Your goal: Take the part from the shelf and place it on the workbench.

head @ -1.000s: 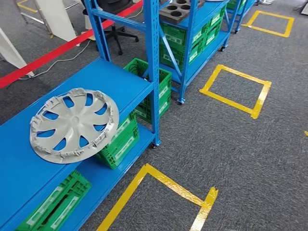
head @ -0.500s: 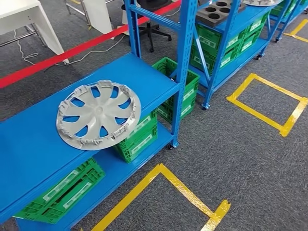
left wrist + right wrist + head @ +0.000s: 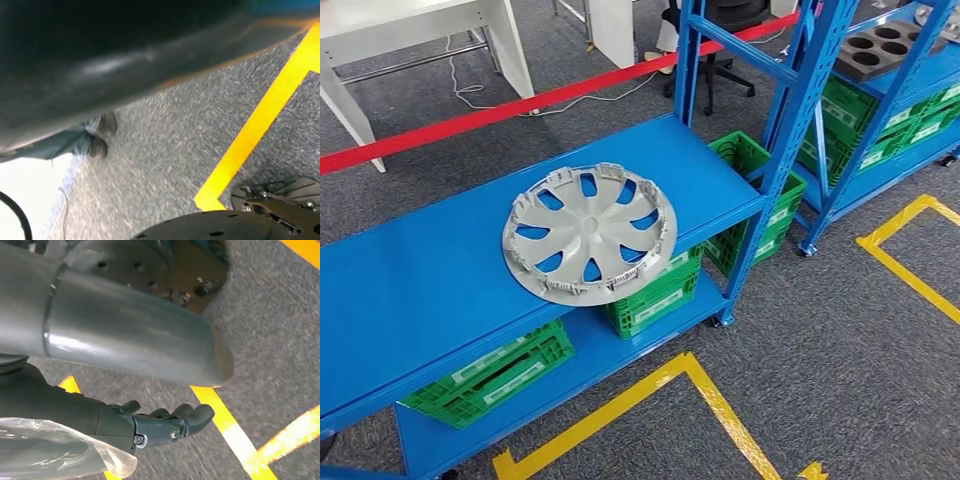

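Note:
The part is a silver-grey hubcap (image 3: 589, 235) with open spokes. It lies flat on the top board of a low blue shelf (image 3: 433, 270), with its near rim at the board's front edge. My right hand (image 3: 166, 422) hangs low over the grey carpet in the right wrist view. Its dark fingers are slightly bent and apart, and it holds nothing. It is far from the hubcap.
Green crates (image 3: 656, 290) (image 3: 490, 375) sit on the lower board under the hubcap. A yellow taped square (image 3: 637, 395) marks the carpet in front. A second blue rack (image 3: 841, 150) with a black holed tray (image 3: 882, 45) stands at right. Behind are a red barrier tape (image 3: 509, 105) and a white table (image 3: 410, 30).
The whole picture has shifted: my camera has turned left, so the shelf and hubcap now sit nearer the middle. The hubcap has not moved on the shelf.

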You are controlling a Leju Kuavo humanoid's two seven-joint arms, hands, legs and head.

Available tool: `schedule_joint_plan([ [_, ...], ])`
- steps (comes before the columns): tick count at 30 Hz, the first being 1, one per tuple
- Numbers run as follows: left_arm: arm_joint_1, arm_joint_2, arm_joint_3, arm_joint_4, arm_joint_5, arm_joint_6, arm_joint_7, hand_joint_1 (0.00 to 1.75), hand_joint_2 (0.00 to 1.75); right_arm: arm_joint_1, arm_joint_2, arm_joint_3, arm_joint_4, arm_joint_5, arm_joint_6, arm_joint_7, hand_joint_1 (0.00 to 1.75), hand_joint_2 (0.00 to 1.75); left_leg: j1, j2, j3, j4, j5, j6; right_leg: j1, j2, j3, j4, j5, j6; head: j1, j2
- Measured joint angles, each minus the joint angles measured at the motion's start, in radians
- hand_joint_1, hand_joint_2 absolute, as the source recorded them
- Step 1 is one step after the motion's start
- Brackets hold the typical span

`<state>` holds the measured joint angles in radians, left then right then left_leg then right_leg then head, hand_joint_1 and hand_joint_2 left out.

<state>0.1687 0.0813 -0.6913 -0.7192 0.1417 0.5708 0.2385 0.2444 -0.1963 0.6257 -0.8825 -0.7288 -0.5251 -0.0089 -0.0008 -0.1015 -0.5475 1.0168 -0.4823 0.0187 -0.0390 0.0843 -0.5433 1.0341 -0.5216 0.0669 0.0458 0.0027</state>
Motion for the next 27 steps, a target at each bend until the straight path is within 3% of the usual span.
schedule_joint_plan([
  [1, 0.000, 0.000, 0.001, 0.000, 0.002, 0.000, -0.001, 0.00, 0.00, 0.001, 0.002, -0.003, 0.002, 0.005, 0.003, 0.002, 0.00, 0.00, 0.001, -0.012, -0.008, 0.006, 0.000, -0.007, 0.000, 0.010, 0.006, -0.010, -0.006, -0.006, -0.001, 0.000],
  [3, 0.004, 0.001, 0.002, 0.000, 0.005, 0.000, -0.002, 0.00, 0.00, 0.002, 0.005, -0.008, 0.003, 0.013, 0.006, 0.004, 0.00, 0.00, 0.005, -0.030, -0.017, 0.008, 0.003, -0.018, 0.003, -0.013, 0.010, -0.011, -0.007, -0.023, -0.003, 0.000],
  [5, 0.009, 0.000, 0.003, 0.000, 0.008, 0.000, -0.004, 0.00, 0.00, 0.002, 0.010, -0.015, 0.004, 0.022, 0.009, 0.005, 0.00, 0.00, 0.004, 0.009, -0.031, 0.038, -0.016, -0.027, 0.003, -0.040, 0.014, -0.013, -0.006, -0.039, -0.008, 0.000],
  [7, 0.008, -0.001, 0.005, 0.000, 0.011, 0.000, -0.005, 0.00, 0.00, 0.004, 0.014, -0.023, 0.006, 0.029, 0.010, 0.007, 0.00, 0.00, 0.003, 0.070, -0.080, 0.141, -0.071, -0.034, 0.006, -0.071, 0.017, -0.015, -0.008, -0.052, -0.017, 0.000],
  [9, 0.005, -0.001, 0.010, 0.000, 0.014, 0.000, -0.007, 0.00, 0.00, 0.007, 0.016, -0.029, 0.008, 0.035, 0.012, 0.009, 0.00, 0.00, 0.007, 0.088, -0.138, 0.260, -0.118, -0.038, 0.011, -0.104, 0.018, -0.015, -0.012, -0.057, -0.020, 0.000],
  [10, 0.006, -0.001, 0.012, 0.000, 0.014, 0.000, -0.007, 0.00, 0.00, 0.007, 0.016, -0.031, 0.009, 0.039, 0.014, 0.010, 0.00, 0.00, 0.008, 0.090, -0.150, 0.285, -0.118, -0.038, 0.013, -0.119, 0.019, -0.015, -0.014, -0.058, -0.020, 0.000],
  [12, 0.010, -0.001, 0.015, 0.000, 0.014, 0.000, -0.009, 0.00, 0.00, 0.006, 0.018, -0.039, 0.011, 0.052, 0.020, 0.011, 0.00, 0.00, 0.007, 0.098, -0.118, 0.225, -0.067, -0.032, 0.015, -0.145, 0.022, -0.015, -0.020, -0.056, -0.020, 0.000],
  [14, 0.010, -0.001, 0.015, 0.000, 0.007, 0.000, -0.010, 0.00, 0.00, 0.006, 0.024, -0.050, 0.012, 0.070, 0.029, 0.014, 0.00, 0.00, -0.002, 0.142, -0.049, 0.092, -0.015, -0.018, 0.019, -0.168, 0.029, -0.015, -0.029, -0.049, -0.020, 0.000],
  [16, 0.004, -0.001, 0.015, 0.000, -0.003, 0.001, -0.010, 0.00, 0.00, 0.005, 0.029, -0.060, 0.013, 0.087, 0.038, 0.019, 0.00, 0.00, -0.014, 0.174, -0.016, 0.023, -0.008, -0.004, 0.022, -0.191, 0.036, -0.017, -0.036, -0.039, -0.020, 0.000],
  [18, 0.002, 0.000, 0.015, 0.000, -0.007, 0.001, -0.011, 0.00, 0.00, 0.003, 0.034, -0.075, 0.014, 0.108, 0.047, 0.025, 0.00, 0.00, -0.017, 0.158, -0.015, 0.014, -0.009, 0.004, 0.023, -0.214, 0.050, -0.024, -0.038, -0.030, -0.021, 0.000],
  [19, 0.004, -0.001, 0.015, 0.000, -0.007, 0.001, -0.012, 0.00, 0.00, 0.002, 0.037, -0.084, 0.015, 0.119, 0.052, 0.028, 0.00, 0.00, -0.014, 0.146, -0.012, 0.007, -0.004, 0.009, 0.023, -0.206, 0.055, -0.024, -0.042, -0.025, -0.020, 0.000],
  [21, 0.004, -0.002, 0.014, 0.000, -0.007, 0.001, -0.015, 0.00, 0.00, 0.002, 0.042, -0.099, 0.015, 0.137, 0.060, 0.031, 0.00, 0.00, -0.007, 0.124, -0.006, -0.008, 0.007, 0.020, 0.021, -0.150, 0.037, 0.020, -0.074, -0.018, -0.017, 0.000],
  [22, 0.002, -0.003, 0.014, 0.000, -0.007, 0.001, -0.017, 0.00, 0.00, 0.004, 0.044, -0.105, 0.016, 0.142, 0.062, 0.032, 0.00, 0.00, -0.005, 0.113, -0.005, -0.011, 0.010, 0.023, 0.019, -0.115, 0.006, 0.076, -0.104, -0.016, -0.015, 0.000],
  [24, -0.002, -0.004, 0.014, 0.000, -0.007, 0.001, -0.019, 0.00, 0.00, 0.009, 0.046, -0.116, 0.020, 0.150, 0.064, 0.035, 0.00, 0.00, -0.004, 0.085, -0.006, -0.011, 0.009, 0.027, 0.018, -0.088, -0.070, 0.209, -0.156, -0.013, -0.014, 0.000],
  [25, -0.003, -0.005, 0.014, 0.001, -0.006, 0.001, -0.020, 0.00, 0.00, 0.012, 0.046, -0.122, 0.022, 0.153, 0.066, 0.036, 0.00, 0.00, -0.004, 0.072, -0.005, -0.011, 0.008, 0.028, 0.018, -0.086, -0.097, 0.246, -0.159, -0.012, -0.014, 0.000],
  [26, -0.003, -0.006, 0.014, 0.001, -0.006, 0.001, -0.020, 0.00, 0.00, 0.014, 0.047, -0.127, 0.023, 0.155, 0.067, 0.036, 0.00, 0.00, -0.004, 0.057, -0.003, -0.011, 0.007, 0.027, 0.018, -0.085, -0.106, 0.245, -0.139, -0.011, -0.014, 0.000],
  [27, -0.002, -0.006, 0.014, 0.001, -0.005, 0.001, -0.020, 0.00, 0.00, 0.014, 0.047, -0.130, 0.024, 0.157, 0.069, 0.036, 0.00, 0.00, -0.002, 0.043, -0.001, -0.009, 0.005, 0.025, 0.017, -0.081, -0.095, 0.202, -0.100, -0.010, -0.014, 0.000],
])
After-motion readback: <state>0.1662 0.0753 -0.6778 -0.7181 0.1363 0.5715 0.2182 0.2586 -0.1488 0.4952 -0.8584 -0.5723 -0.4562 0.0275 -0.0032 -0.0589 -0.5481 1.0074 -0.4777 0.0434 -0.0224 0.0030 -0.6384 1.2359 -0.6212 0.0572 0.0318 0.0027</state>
